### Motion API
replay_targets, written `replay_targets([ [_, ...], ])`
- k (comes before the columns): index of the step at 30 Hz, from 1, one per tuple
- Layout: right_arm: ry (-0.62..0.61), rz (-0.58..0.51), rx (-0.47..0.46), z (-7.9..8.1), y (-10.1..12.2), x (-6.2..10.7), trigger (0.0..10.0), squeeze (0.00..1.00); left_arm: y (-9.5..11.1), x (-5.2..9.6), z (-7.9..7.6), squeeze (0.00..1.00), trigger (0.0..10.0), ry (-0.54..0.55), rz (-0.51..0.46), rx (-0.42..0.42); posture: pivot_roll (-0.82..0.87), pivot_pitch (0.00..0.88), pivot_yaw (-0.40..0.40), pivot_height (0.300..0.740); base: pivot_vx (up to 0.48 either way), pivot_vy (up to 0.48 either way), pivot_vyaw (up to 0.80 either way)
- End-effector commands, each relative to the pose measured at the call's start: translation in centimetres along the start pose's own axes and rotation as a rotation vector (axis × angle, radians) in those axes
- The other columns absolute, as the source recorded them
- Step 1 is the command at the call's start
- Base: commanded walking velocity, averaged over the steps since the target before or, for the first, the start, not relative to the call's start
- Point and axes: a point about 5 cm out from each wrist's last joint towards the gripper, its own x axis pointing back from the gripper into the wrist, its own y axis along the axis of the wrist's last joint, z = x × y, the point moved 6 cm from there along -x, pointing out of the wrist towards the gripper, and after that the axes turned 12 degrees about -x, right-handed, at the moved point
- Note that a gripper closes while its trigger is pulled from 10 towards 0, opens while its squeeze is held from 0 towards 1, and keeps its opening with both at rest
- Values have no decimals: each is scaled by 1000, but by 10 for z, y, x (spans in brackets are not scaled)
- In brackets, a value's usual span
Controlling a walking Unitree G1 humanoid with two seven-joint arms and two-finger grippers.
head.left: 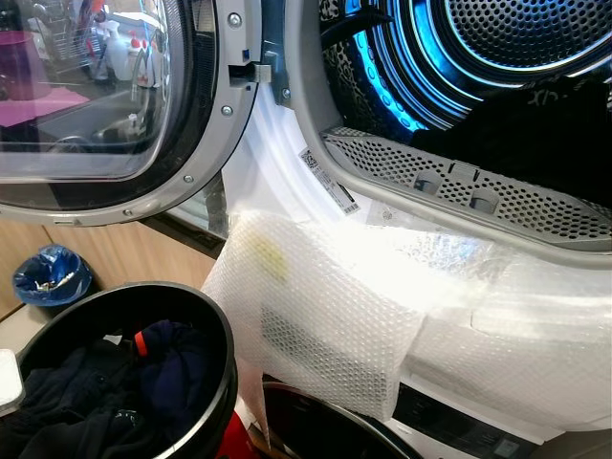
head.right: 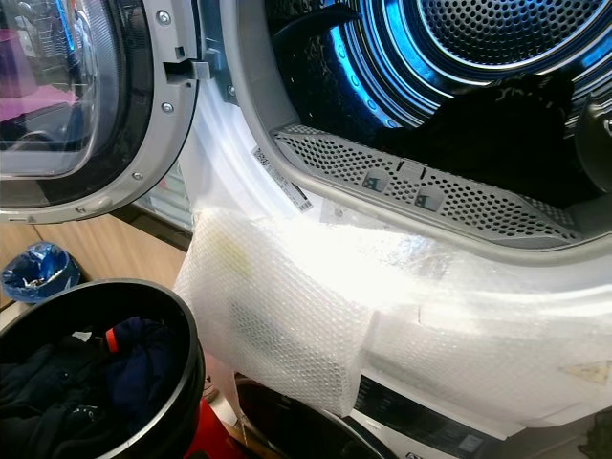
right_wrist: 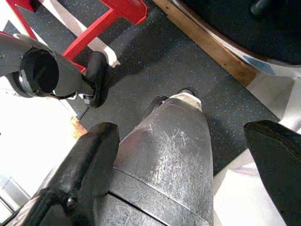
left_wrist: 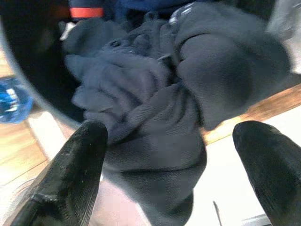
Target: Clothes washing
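The front-loading machine's door [head.left: 96, 96] is swung open to the left. Its drum [head.left: 535, 38] glows blue, with dark clothes [head.left: 535, 124] lying inside at the right. A black bucket [head.left: 225, 382] at the lower left holds dark clothes [head.left: 105, 392], one with a red-orange band. In the left wrist view my left gripper [left_wrist: 174, 174] is open just above this pile, a dark grey garment [left_wrist: 160, 136] showing between its fingers [left_wrist: 80, 174]. My right gripper [right_wrist: 183, 165] is open and points down at the floor over a silver leg part [right_wrist: 169, 150].
Bubble wrap [head.left: 325, 306] drapes over the machine's front below the opening. A perforated grille [head.left: 459, 182] lines the opening's lower lip. A second dark round tub [head.left: 325, 430] sits below. A blue bag [head.left: 50, 274] lines a small bin at left. A red frame [right_wrist: 117, 14] stands on the dark floor.
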Motion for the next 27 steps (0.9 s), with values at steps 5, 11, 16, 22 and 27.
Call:
replay_targets([
  [5,-56,74,-5,-12,-24,3,10000,0,-5,1,8,1000,10000,66,54,-32,187,98,-35,740,0,0,0],
  [11,-46,68,4,-10,-19,2,10000,0,-23,-8,-1,0,10000,47,169,-62,184,104,-33,740,0,0,0],
  [16,-39,58,0,-9,-14,2,10000,0,-20,-17,-11,0,10000,17,149,-40,173,107,-34,740,0,0,0],
  [22,-25,49,5,-5,-8,1,10000,0,-29,-19,-7,0,10000,57,200,-59,176,110,-36,740,0,0,0],
  [27,-13,37,11,0,0,-1,10000,0,-19,-33,-11,0,10000,71,137,-24,173,111,-36,740,0,0,0],
])
